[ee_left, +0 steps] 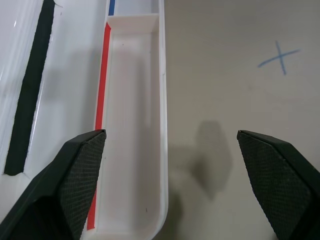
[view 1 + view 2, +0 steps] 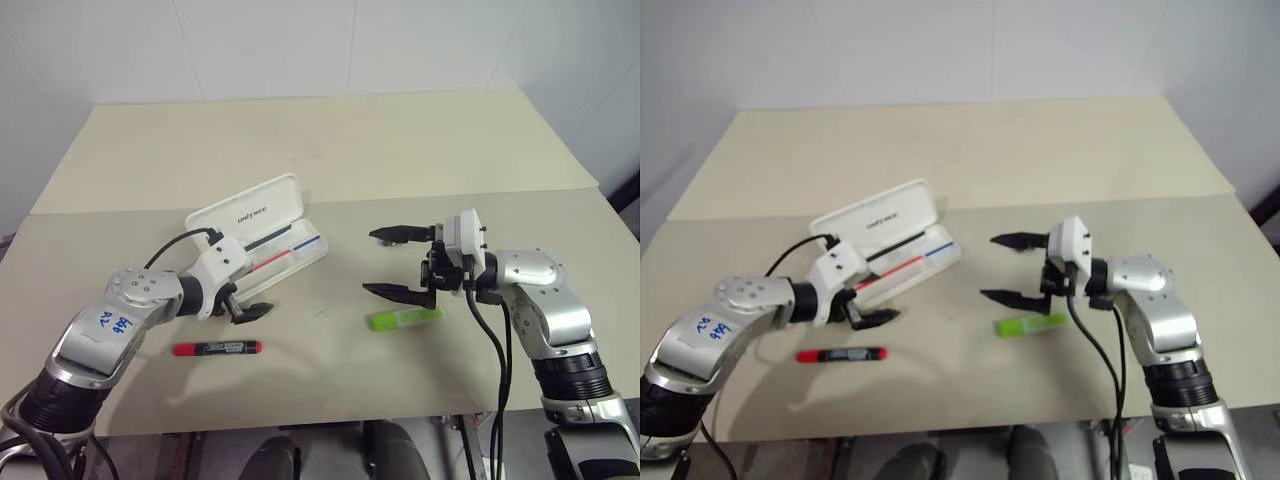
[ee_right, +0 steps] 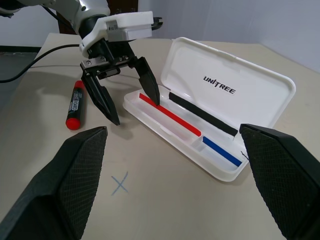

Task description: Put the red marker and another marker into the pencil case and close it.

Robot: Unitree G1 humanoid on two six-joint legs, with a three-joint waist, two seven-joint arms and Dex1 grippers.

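The white pencil case (image 2: pixel 245 212) lies open at table centre-left with its lid tilted back and its tray (image 1: pixel 132 125) holding nothing. My left gripper (image 2: pixel 245 306) is open and hangs over the tray's near-left end, straddling its front wall (image 3: pixel 165 131). The red marker (image 2: pixel 217 348) lies flat on the table in front of that gripper, apart from it. The lime-green highlighter (image 2: pixel 404 318), the other marker, lies right of centre. My right gripper (image 2: pixel 370 262) is open, held level above the table and pointing left, just left of and above the highlighter.
A small blue cross (image 2: pixel 320 312) is drawn on the table between the two markers. A seam (image 2: pixel 450 195) runs across the beige table behind the case. A black cable (image 2: pixel 175 243) loops from my left wrist.
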